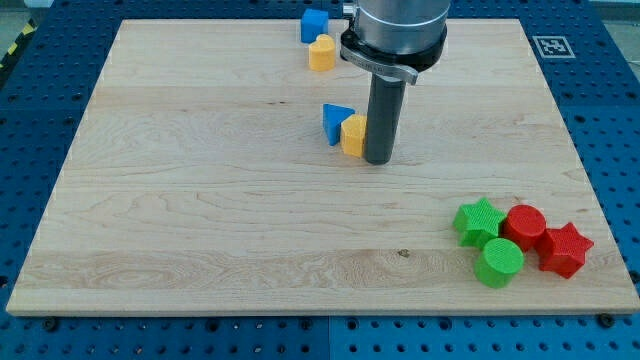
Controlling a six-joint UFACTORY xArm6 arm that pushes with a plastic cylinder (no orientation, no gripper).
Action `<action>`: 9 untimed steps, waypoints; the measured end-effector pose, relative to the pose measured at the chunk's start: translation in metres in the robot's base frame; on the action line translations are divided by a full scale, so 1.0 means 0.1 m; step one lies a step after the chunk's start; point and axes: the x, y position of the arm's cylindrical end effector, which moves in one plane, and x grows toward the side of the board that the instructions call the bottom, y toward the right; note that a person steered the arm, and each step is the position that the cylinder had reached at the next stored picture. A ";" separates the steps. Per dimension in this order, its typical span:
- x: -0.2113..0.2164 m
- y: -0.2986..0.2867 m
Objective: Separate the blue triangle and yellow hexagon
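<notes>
Step in hand, by my judgement: contact made, separation not yet achieved. Left to right: blue triangle [337, 123] at board centre, touching the yellow hexagon [354, 135] at its 4 o'clock; my tip [379, 160] against the hexagon's 3 o'clock side. No claw is fitted, so nothing is held. Next move calls for wedging the pair apart. No containers present.

The small blue triangle block [336, 122] lies near the middle of the table, toward the view's top. The small yellow hexagon block [353, 134] sits touching it on the view's right side, slightly lower, the 2 pressed together.
</notes>
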 end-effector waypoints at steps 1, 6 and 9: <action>0.15 -0.24; -0.27 -0.32; -0.41 -0.58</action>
